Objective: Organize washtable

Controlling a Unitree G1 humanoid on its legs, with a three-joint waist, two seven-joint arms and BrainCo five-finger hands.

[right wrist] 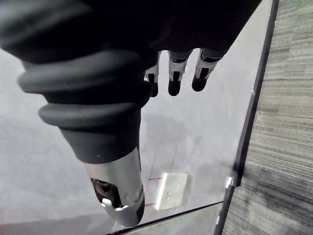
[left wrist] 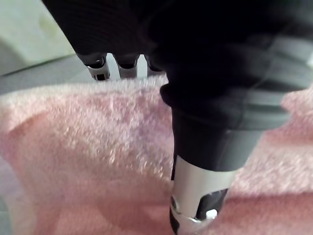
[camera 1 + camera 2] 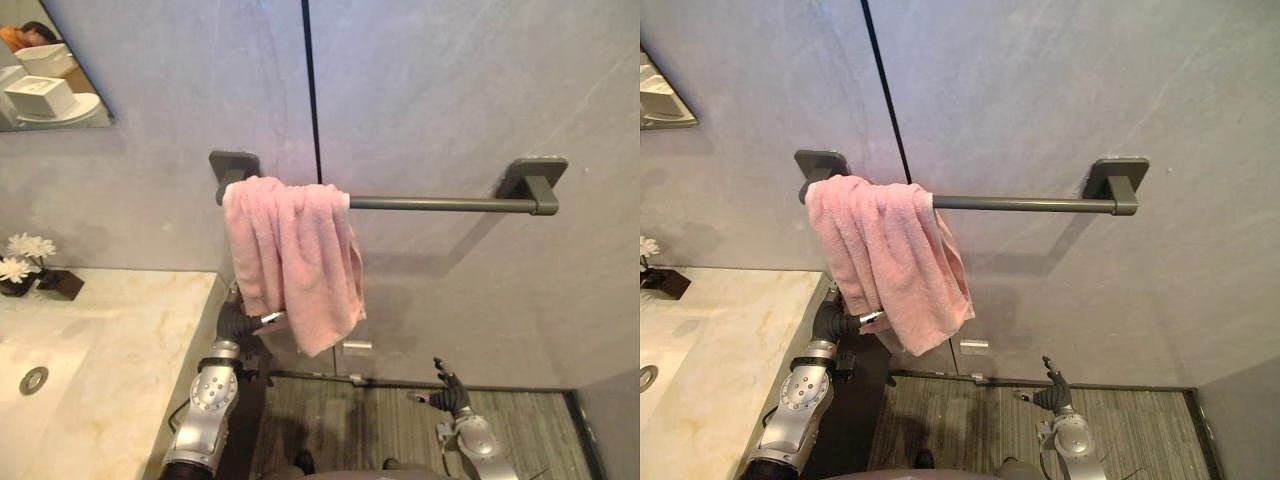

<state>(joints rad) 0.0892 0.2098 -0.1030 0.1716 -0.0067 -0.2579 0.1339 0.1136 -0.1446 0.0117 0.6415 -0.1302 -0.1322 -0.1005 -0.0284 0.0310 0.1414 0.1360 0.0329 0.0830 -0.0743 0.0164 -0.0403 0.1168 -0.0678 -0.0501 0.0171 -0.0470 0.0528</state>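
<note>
**Left eye view.** A pink terry towel (image 3: 290, 255) hangs in bunched folds over the left end of a dark grey metal wall bar (image 3: 440, 204), and the rest of the bar is bare. The left hand (image 3: 238, 322) is raised to the towel's lower left edge and touches the cloth. A cream marble countertop (image 3: 140, 340) lies to the left, with white flowers in a dark pot (image 3: 25, 255) at its far edge. The right hand (image 3: 447, 397) hangs low on the right above the grey striped floor (image 3: 350, 420), well apart from the towel.

**Left wrist view.** The left hand (image 2: 220, 73) sits against the towel (image 2: 98, 147). Whether it is clamped on the cloth cannot be told.

**Right wrist view.** The right hand (image 1: 98, 73) has its fingers (image 1: 174, 83) straight and apart, holding nothing. Beyond them is the grey wall with a small white plate (image 1: 171, 191).
</note>
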